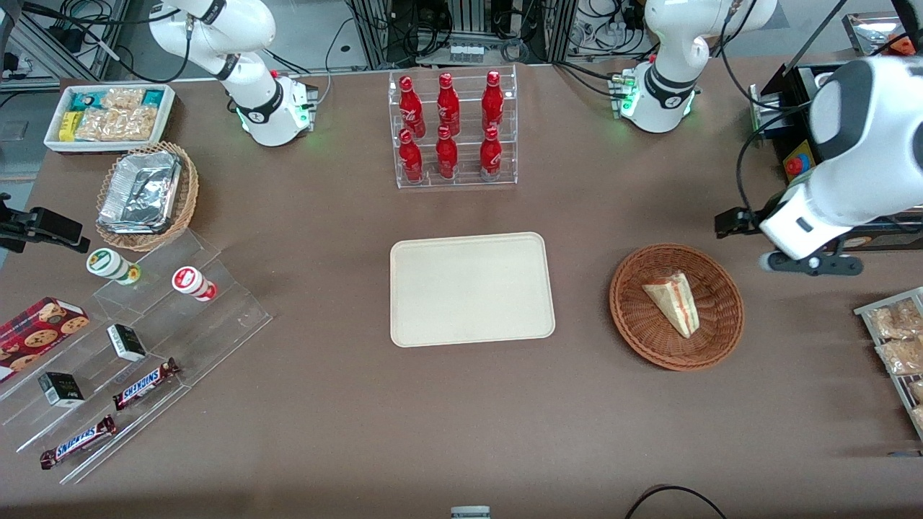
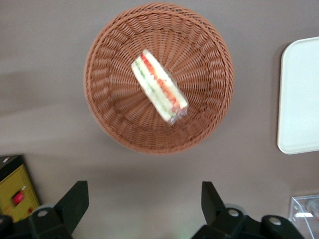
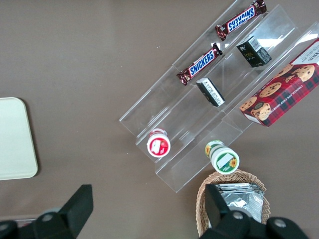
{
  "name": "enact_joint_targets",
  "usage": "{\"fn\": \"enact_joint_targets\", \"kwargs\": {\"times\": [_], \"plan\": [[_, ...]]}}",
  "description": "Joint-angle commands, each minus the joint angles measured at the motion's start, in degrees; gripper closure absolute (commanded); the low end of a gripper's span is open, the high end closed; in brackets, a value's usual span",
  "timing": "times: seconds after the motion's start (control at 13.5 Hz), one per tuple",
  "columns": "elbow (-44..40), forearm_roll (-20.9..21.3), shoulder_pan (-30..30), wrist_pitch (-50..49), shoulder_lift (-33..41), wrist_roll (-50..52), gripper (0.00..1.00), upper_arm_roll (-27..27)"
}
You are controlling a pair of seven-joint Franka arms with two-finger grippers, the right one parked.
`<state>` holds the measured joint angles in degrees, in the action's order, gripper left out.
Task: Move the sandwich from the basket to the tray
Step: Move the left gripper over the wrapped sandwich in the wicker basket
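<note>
The sandwich (image 1: 674,301), a pale wedge with red and green filling along its edge, lies in the round reddish-brown wicker basket (image 1: 634,324). The left wrist view looks down on the same sandwich (image 2: 159,87) in the basket (image 2: 109,114). The cream tray (image 1: 471,288) lies flat at mid-table, beside the basket, with nothing on it; its corner (image 2: 299,94) shows from the wrist too. My left gripper (image 1: 815,263) hangs high above the table beside the basket, toward the working arm's end. The gripper (image 2: 143,201) is open, its fingers wide apart with only bare table between them.
A clear rack of red bottles (image 1: 453,130) stands farther from the front camera than the tray. A black box with a red button (image 1: 797,162) sits near my arm. Snack packs (image 1: 898,346) lie at the table's edge. Acrylic steps with candy bars (image 1: 144,339) are toward the parked arm's end.
</note>
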<state>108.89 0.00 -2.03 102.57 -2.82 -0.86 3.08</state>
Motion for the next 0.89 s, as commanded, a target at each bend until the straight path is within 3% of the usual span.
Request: {"fn": "enact_joint_targets", "kwargs": {"times": [0.0, 0.3, 0.81], "plan": [[9.3, 0.4, -0.4, 11.0, 1.8, 0.2, 0.00, -0.2], [17.0, 0.3, -0.3, 22.8, 1.3, 5.3, 0.00, -0.2], [16.9, -2.2, -0.5, 27.0, -3.6, 35.4, 0.00, 0.8]]}}
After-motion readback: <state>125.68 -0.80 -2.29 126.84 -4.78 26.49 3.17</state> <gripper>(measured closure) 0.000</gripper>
